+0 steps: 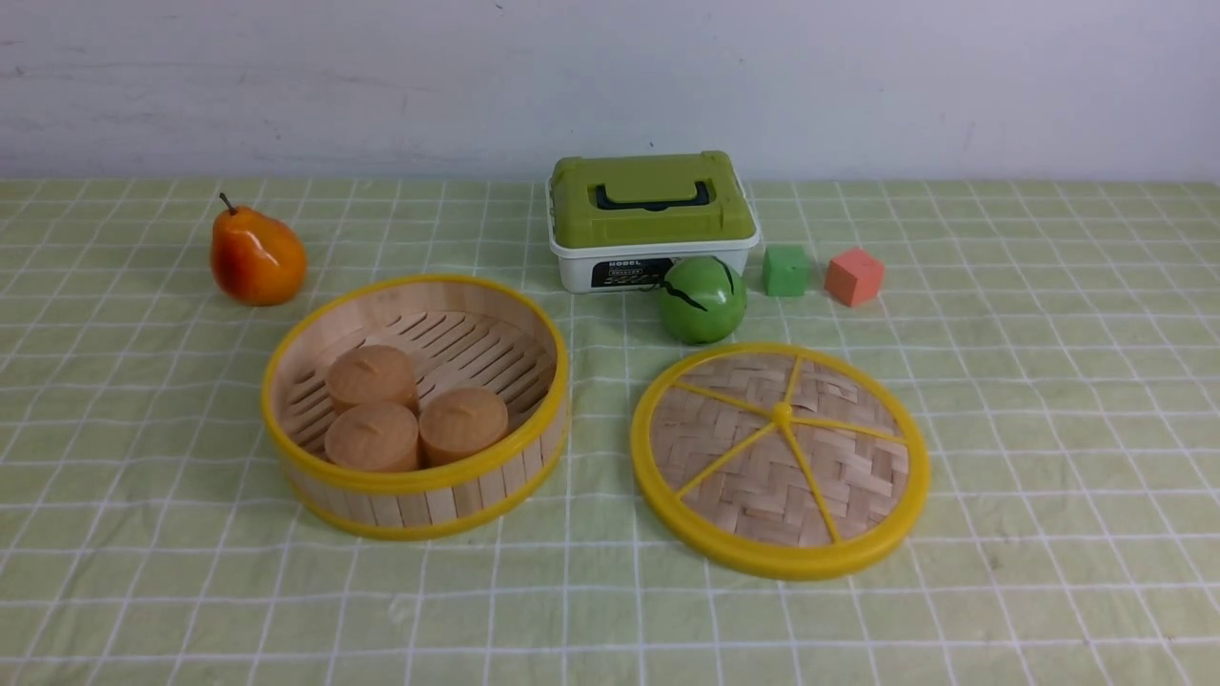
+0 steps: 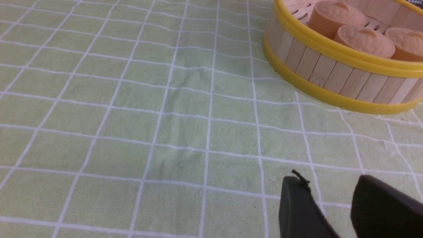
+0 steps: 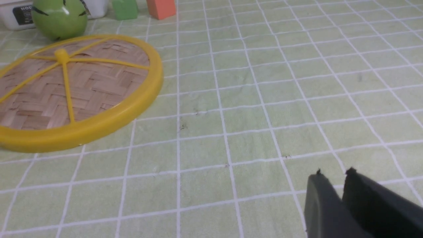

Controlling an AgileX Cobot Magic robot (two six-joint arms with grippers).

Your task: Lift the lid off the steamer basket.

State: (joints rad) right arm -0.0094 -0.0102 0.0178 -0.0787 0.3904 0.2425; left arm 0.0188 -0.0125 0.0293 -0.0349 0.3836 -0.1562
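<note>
On the table [image 1: 1048, 400], in the front view, we see the lid [image 1: 780, 461] lying flat just beside the steamer basket [image 1: 416, 408], apart from it; the basket stands uncovered with three buns [image 1: 415, 410] inside, so we judge the task done. Neither arm shows there. In the left wrist view, our left tool [image 2: 330, 201] hangs over bare cloth near the basket's wall [image 2: 330, 74], jaws spread with a clear gap, holding nothing. In the right wrist view, our right tool [image 3: 333, 185] sits well clear of the lid [image 3: 72, 92], its jaws nearly pressed together with only a thin slit between, empty, likely parked away so nothing gets disturbed.
</note>
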